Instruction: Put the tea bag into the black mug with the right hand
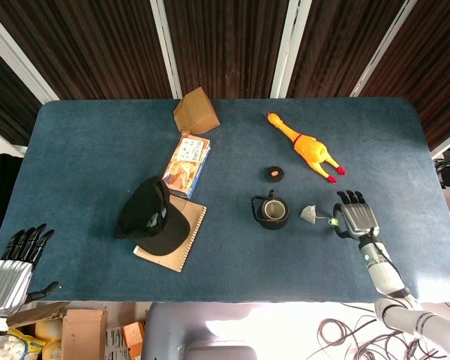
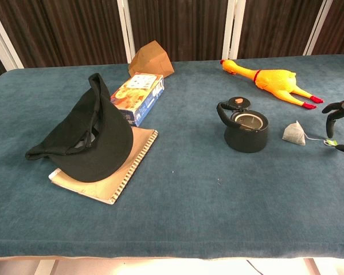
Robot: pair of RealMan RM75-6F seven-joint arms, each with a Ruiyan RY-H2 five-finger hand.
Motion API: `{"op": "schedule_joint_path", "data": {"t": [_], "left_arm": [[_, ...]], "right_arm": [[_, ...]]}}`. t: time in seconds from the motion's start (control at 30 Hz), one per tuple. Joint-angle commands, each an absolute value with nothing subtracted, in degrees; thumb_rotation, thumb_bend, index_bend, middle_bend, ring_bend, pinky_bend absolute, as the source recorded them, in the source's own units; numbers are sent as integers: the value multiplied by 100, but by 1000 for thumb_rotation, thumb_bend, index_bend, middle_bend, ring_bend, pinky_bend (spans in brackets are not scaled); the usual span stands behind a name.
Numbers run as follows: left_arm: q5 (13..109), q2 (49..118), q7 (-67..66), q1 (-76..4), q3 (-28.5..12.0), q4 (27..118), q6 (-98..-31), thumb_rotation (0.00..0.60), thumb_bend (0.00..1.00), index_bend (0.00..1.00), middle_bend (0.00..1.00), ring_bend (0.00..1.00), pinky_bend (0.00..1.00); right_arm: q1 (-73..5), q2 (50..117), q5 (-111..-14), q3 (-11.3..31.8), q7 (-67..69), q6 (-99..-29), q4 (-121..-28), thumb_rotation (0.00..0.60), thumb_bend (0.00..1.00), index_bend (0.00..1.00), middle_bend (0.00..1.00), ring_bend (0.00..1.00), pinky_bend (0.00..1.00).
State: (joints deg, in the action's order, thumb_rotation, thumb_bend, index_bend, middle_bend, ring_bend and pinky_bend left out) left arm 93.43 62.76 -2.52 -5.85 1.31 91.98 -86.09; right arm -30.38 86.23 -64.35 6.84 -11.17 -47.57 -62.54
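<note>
While tea bag [image 1: 310, 214] lies, right hand [image 1: 355, 215] rests on the table.

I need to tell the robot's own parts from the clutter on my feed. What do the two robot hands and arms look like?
Both are five-finger robot hands with silver-grey metal backs and black fingers. The right robot hand sits on a slim silver-grey forearm with a small green light near the wrist and white segments lower down. The left robot hand has the same grey back and black fingers. The chest view shows only the right one's black fingers.
</note>
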Motion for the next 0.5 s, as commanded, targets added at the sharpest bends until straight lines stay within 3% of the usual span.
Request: {"op": "schedule_joint_path", "data": {"t": [0.03,0.5], "left_arm": [[9349,6281,-249,-587,135,9195,-8604,600,30,0,0,0,68],[9381,6265,-186,-581,138,9178,-8641,600,29,0,0,0,68]], "right_arm": [[-3035,8618,-6435,684,-1114,-4759,-6256,600,271,464,72,0,0],[-3070,8700,-6382,694,-1138,-4680,-6158,600,271,474,71,0,0]]}}
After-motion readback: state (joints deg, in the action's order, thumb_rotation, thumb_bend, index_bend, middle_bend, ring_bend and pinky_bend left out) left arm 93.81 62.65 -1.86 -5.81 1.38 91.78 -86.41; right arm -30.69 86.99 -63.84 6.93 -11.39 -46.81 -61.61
